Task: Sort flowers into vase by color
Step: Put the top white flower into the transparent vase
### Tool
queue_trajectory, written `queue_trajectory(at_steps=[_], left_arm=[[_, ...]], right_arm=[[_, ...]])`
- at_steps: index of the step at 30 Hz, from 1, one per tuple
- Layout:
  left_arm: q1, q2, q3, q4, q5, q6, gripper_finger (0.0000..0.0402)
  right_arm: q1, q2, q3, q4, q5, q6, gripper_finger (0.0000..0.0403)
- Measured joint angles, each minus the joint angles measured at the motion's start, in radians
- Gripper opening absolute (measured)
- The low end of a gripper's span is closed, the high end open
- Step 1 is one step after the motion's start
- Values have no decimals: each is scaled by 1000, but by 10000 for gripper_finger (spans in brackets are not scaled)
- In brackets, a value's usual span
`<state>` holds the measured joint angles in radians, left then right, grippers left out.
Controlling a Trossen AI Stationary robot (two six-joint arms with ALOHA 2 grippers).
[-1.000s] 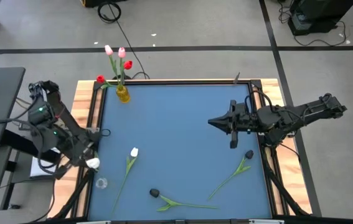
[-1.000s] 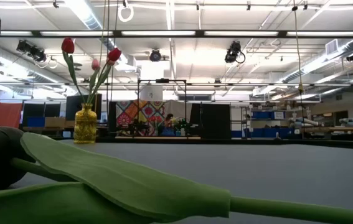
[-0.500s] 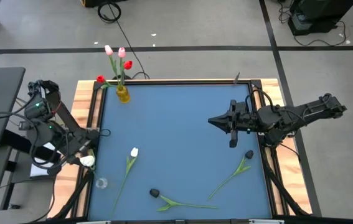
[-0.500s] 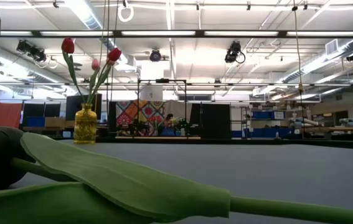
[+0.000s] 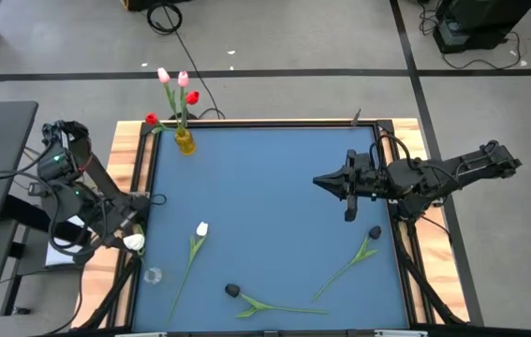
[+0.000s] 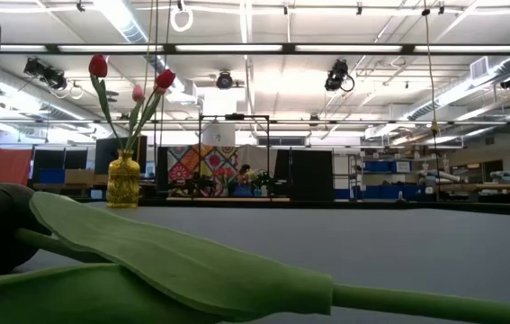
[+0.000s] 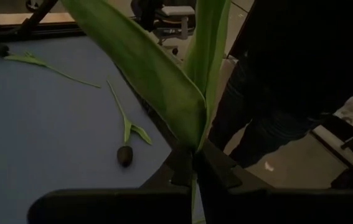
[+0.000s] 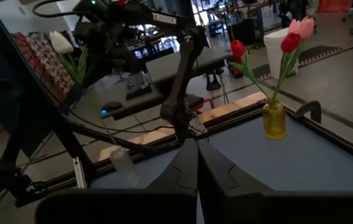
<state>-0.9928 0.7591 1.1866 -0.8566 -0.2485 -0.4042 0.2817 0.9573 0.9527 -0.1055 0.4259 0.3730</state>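
Observation:
My left gripper [image 5: 126,236] is over the table's left rim, shut on a white tulip whose bud [image 5: 135,243] shows beside it. My right gripper [image 5: 324,183] hovers shut over the right half of the blue table. A yellow vase [image 5: 184,141] at the far left corner holds pink and red tulips. A second white tulip [image 5: 201,228] and two black tulips [image 5: 232,291] [image 5: 375,232] lie flat on the mat. A small clear vase [image 5: 153,276] stands near the left edge. In the low view, one black tulip's leaf [image 6: 174,256] fills the foreground. My left gripper pinches the white tulip's green stem [image 7: 194,186] between its two fingers, just below the leaves [image 7: 176,93]. The leaves run out past the fingertips. The tulip is lifted clear of the table, and its bud [image 8: 61,42] shows white in the right wrist view.
A wooden frame [image 5: 126,159] borders the blue mat [image 5: 265,206], whose middle holds nothing. Cables and a dark stand sit left of the table. A person's dark trousers [image 7: 269,124] show beyond the table in the left wrist view.
My left gripper, carrying the white tulip, has shifted slightly toward the table's left edge. Nothing else has moved.

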Motion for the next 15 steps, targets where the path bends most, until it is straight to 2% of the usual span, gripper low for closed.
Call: queue_trajectory(at_steps=[3, 7, 15], left_arm=[[0, 7, -22, 26, 0, -3, 13], [0, -6, -116, 106, 5, -21, 13], [0, -34, -204, 91, 7, -111, 16]], right_arm=[[0, 0, 0, 0, 0, -3, 7], [0, 0, 0, 0, 0, -6, 7], [0, 3, 0, 20, 0, 33, 10]])
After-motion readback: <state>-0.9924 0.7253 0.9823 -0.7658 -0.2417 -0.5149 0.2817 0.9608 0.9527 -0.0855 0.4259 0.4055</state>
